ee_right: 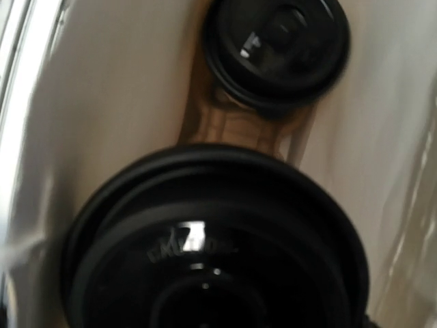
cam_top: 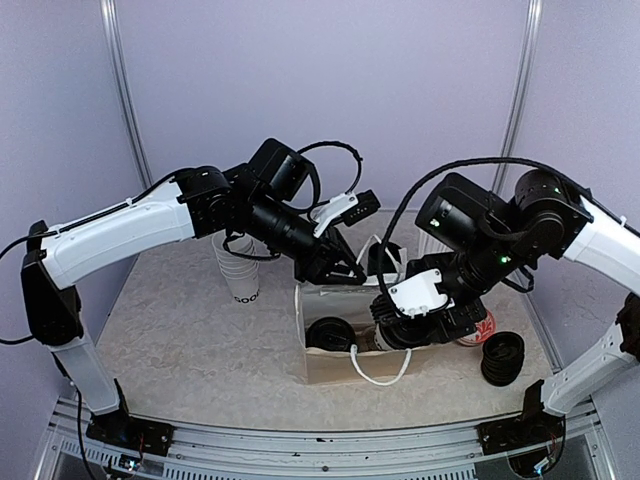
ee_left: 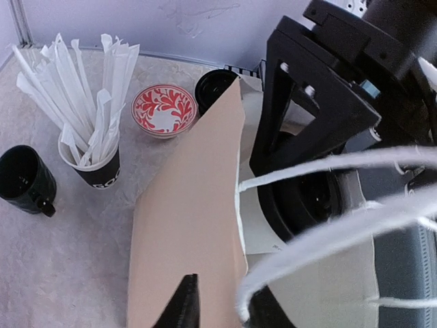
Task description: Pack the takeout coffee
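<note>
Takeout coffee (ee_right: 205,260) hangs low inside the paper bag (cam_top: 330,368) at frame centre, with the right gripper (cam_top: 398,322) spread wide around it, apparently holding it. A second lidded cup (ee_right: 276,48) sits just beside. Next move: lower straight and release — the bag walls crowd close. Left gripper (cam_top: 340,272) is at the bag's upper rim — its grip is unclear.

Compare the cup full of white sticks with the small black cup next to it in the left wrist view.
The cup of sticks is crammed with white wrapped sticks; the black cup is empty. The cup of sticks has a white rim and white lettering; the black cup is dark inside and out. The cup of sticks stands nearer the red patterned bowl than the black cup does. Both stand upright on the table, outside the paper bag.
</note>
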Available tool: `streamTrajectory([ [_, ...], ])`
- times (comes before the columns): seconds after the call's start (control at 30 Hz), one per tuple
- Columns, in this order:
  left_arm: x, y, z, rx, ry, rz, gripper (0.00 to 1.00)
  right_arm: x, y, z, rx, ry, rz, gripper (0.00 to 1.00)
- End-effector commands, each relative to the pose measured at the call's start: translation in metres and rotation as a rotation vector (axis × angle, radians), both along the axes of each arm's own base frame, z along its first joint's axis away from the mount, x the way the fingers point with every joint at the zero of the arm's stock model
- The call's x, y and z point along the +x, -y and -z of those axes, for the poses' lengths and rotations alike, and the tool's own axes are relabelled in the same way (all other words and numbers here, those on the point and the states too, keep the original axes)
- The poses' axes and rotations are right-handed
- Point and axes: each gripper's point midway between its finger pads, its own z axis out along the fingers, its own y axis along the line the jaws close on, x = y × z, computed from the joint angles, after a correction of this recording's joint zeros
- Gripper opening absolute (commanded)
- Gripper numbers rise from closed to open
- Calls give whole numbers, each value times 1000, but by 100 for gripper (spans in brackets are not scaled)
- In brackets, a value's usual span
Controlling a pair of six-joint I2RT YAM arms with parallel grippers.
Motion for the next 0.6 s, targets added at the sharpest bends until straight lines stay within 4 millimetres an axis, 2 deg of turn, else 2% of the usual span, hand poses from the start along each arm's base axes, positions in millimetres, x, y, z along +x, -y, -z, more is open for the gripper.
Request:
streamTrajectory([
  [0.0, -16, -6, -18, -23, 8, 4, 34, -4, 14, -4, -23, 69, -15, 32],
  [0.13, -31, -7, -41, -91, 49, 53, 46, -8, 15, -3, -23, 74, -21, 32],
  [0.27, -38, -15, -73, -180, 113, 74, 56, -13, 15, -1, -30, 78, -31, 32],
  [0.37, -42, -20, -90, -235, 162, 86, 62, -19, 15, 5, -35, 57, -47, 31],
  [0.43, -32, -24, -92, -248, 197, 43, 66, -25, 17, 10, -40, 32, -56, 30],
  [0.47, -20, -26, -92, -247, 218, -9, 68, -28, 19, 14, -46, 24, -61, 30],
  [0.57, 27, -36, -76, -217, 230, -180, 68, -34, 22, 20, -59, 13, -77, 30],
])
